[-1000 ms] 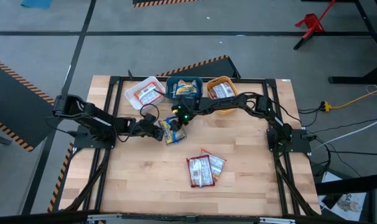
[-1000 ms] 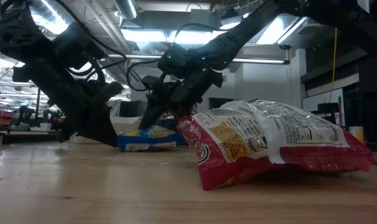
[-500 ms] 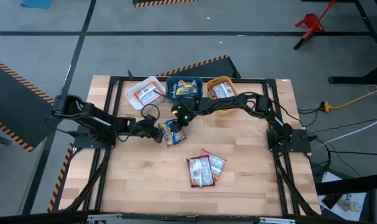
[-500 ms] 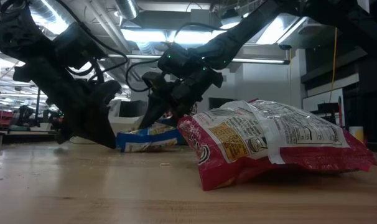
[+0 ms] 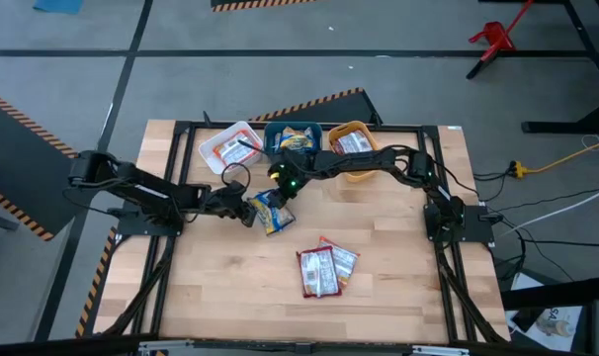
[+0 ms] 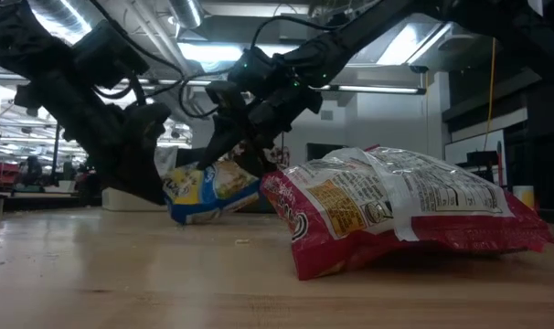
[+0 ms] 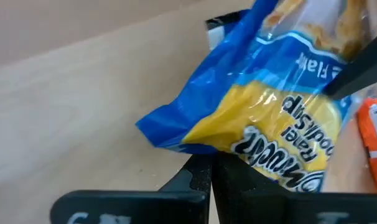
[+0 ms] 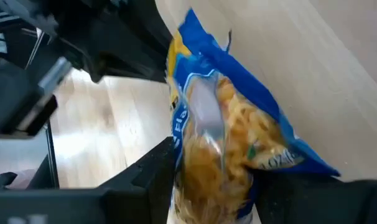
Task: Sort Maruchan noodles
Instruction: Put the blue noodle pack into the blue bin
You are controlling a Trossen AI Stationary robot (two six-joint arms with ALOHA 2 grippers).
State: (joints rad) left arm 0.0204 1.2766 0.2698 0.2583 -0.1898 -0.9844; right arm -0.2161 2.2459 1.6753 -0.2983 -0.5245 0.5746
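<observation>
Blue packet [image 5: 271,208] is up off the wooden table [image 5: 230,297], tilted, near its middle just in front of the three bins. Right gripper [image 5: 277,190] pinches its far end between both fingers, while the left gripper [image 5: 248,208], jaws pressed together, sits against its near edge. Two red packets [image 5: 325,268] lie overlapping, nearer the front.

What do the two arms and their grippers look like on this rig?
Both arms are black, built of slim jointed links with loose black cables looping alongside. The right arm carries a small green light near its wrist. The left gripper and right gripper have flat, matte black fingers. No other markings are readable.
</observation>
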